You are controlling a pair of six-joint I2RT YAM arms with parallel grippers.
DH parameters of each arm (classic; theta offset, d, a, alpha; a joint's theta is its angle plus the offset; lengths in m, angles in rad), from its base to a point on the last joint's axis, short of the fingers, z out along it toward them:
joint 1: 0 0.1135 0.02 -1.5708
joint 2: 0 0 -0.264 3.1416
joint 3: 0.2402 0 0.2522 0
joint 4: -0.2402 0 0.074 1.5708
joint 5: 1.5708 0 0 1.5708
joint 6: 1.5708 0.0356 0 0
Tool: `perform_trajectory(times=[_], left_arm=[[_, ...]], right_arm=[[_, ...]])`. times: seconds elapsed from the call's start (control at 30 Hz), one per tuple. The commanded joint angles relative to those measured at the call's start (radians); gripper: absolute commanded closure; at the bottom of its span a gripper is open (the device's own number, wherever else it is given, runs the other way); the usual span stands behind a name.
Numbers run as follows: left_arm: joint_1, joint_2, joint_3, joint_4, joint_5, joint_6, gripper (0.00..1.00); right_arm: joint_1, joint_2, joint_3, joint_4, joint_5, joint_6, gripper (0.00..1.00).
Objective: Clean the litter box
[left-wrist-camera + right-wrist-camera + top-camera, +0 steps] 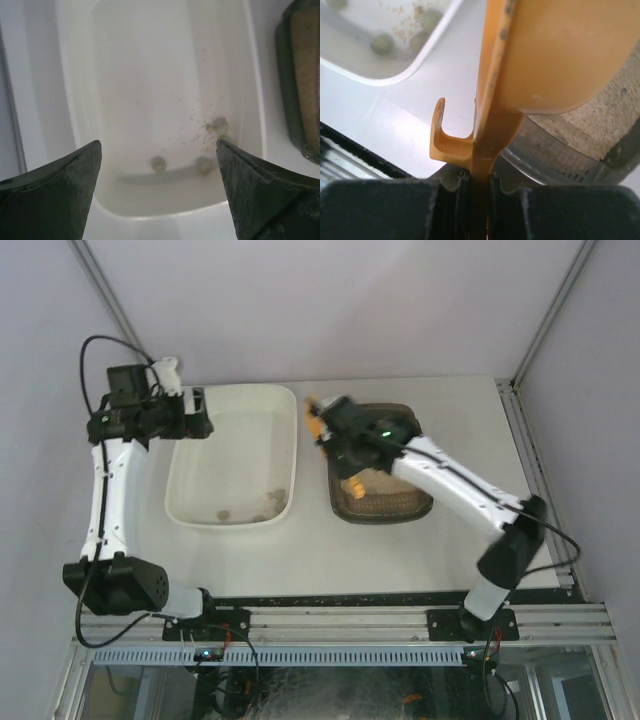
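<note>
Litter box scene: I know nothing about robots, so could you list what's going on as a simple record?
litter box: dark tray of sandy litter, to the right of the white tub
white tub: holds four small round lumps and scattered grains at its near end
right gripper: shut on the handle of the orange scoop, held over the litter box
left gripper: open, empty, above the white tub

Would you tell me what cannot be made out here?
- Top view: the right arm covers much of the litter box.
- Right wrist view: the orange scoop runs past the top edge; its load unseen.
- Left wrist view: lumps in the white tub are blurred.
</note>
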Motion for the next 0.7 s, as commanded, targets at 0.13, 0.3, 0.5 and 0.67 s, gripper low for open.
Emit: perform_trajectory(times=[0.13,0.3,0.5,0.67], left_arm=[[-0.291,0.331,0.360,0.073,0.003,-0.052,0.00],[-0.434,0.594,0.645,0.089,0.033,-0.073,0.00],[-0.565,0.792,0.823,0.129,0.051,-0.124,0.00],[-0.584,0.750,0.663,0.299,0.061,-0.287,0.00]], right_arm=[[-0.434,-0.281,-0.376,0.082,-0.381,0.183,1.00],[-0.555,-0.280,-0.455,0.039,-0.445,0.183,1.00],[-0.649,-0.186,-0.486,0.014,-0.639,0.194,1.00],[-0.665,-0.100,-0.472,-0.022,-0.690,0.263,1.00]])
